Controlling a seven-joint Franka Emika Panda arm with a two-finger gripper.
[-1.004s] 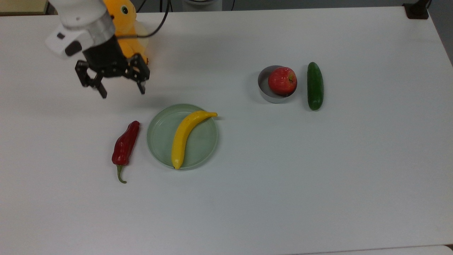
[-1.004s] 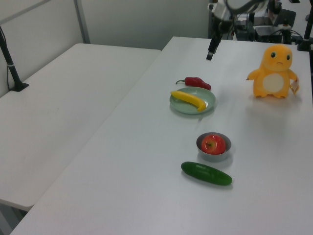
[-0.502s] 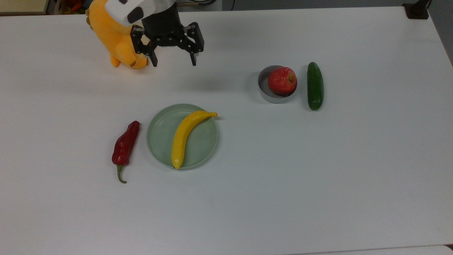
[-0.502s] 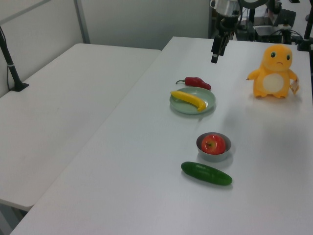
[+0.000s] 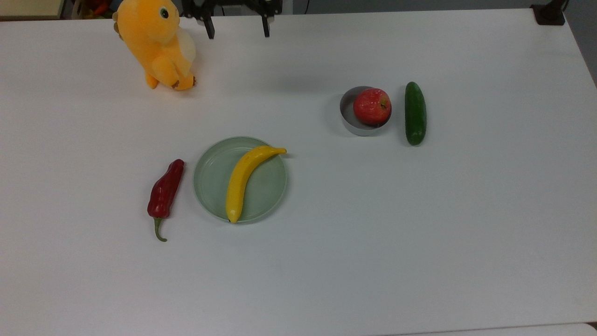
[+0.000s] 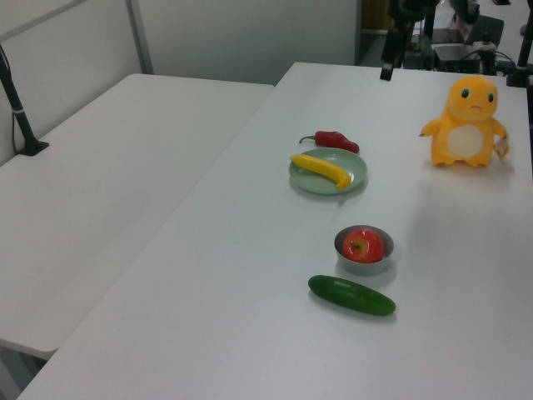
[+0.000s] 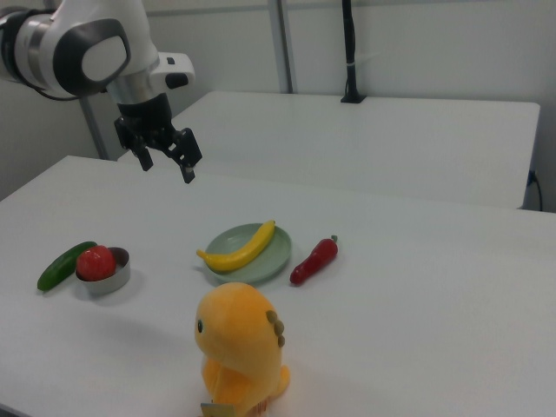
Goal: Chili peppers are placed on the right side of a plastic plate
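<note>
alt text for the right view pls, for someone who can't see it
A white robot arm holds its open gripper above a white table. A banana lies on a pale green plate, a red chili pepper just to the right view's right of it. An orange plush toy stands nearest the camera.

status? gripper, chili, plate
Gripper open, empty, high above the table's edge. Chili pepper on the table, beside plate, not touching. Banana lies across the plate.
</note>
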